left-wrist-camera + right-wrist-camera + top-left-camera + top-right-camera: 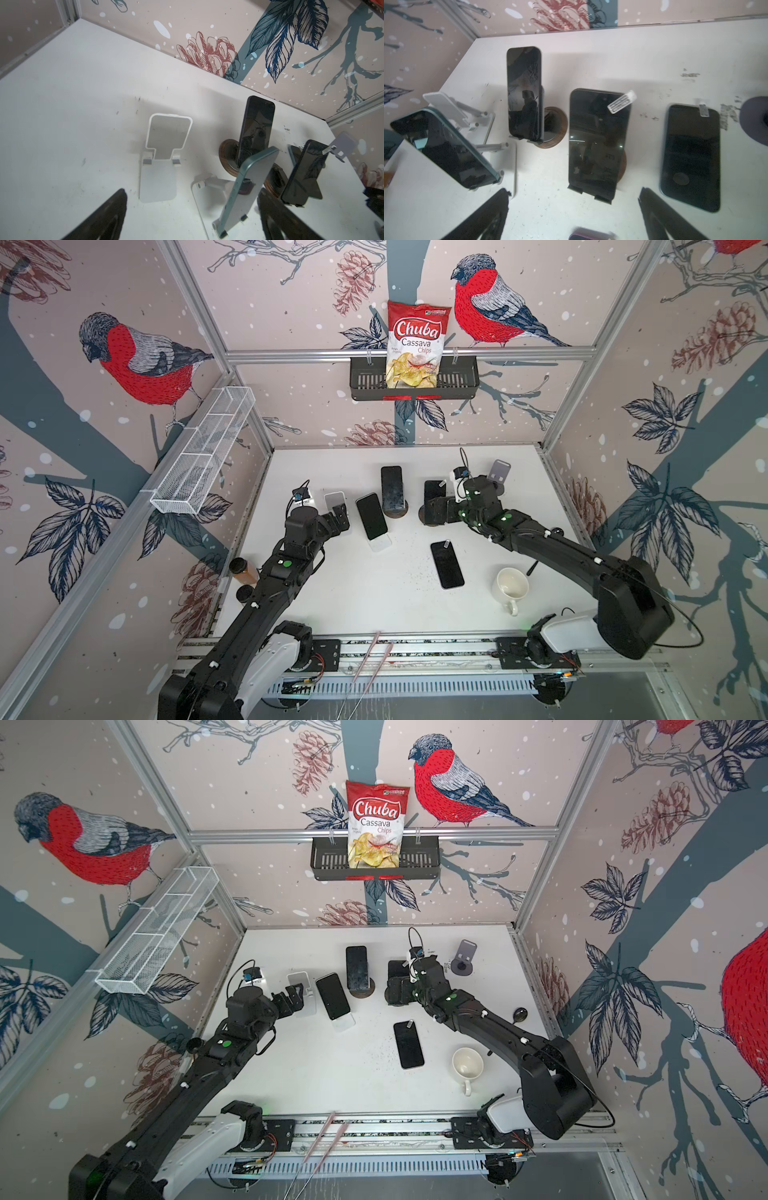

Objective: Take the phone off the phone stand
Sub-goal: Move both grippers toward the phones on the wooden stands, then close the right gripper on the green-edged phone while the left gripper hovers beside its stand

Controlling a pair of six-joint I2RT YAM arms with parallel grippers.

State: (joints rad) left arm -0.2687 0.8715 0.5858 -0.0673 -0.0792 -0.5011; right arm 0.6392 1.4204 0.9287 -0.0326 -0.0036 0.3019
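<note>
Three dark phones stand on stands. A teal-edged phone [371, 516] [249, 187] leans on a white stand, just inside one finger of my open left gripper [343, 516] [192, 193]. A second phone [392, 488] [525, 93] stands upright on a round wooden-base stand. The third phone [598, 143], with a small sticker, rests on a dark stand straight ahead of my open right gripper [432, 510] [573, 191], and the arm partly hides it in both top views. Neither gripper holds anything.
Another phone [446, 565] [691, 158] lies flat on the white table. An empty white stand [334, 502] [164, 153] is by the left gripper, and an empty purple stand [465, 952] at the back right. A white mug [510, 585] sits front right, a brown bottle [243, 570] front left.
</note>
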